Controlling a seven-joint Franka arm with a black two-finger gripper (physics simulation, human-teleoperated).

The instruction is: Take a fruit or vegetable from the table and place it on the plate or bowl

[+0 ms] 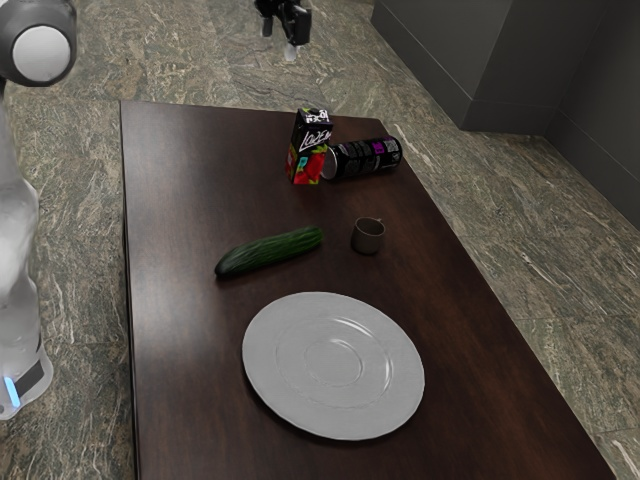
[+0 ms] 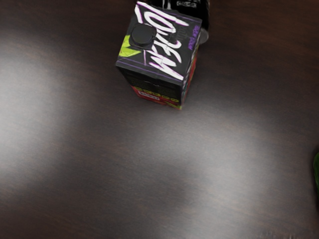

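A dark green cucumber lies on the dark wooden table, near its middle. Closer to the front rests a wide grey plate with nothing on it. My gripper hangs high above the table's far end, well away from the cucumber, open with nothing between its fingers. In the wrist view a sliver of the cucumber shows at the edge, far from the spot under my hand.
A black juice carton stands at the table's far end. A dark can lies on its side against it. A small grey cup stands just to the exterior view's right of the cucumber.
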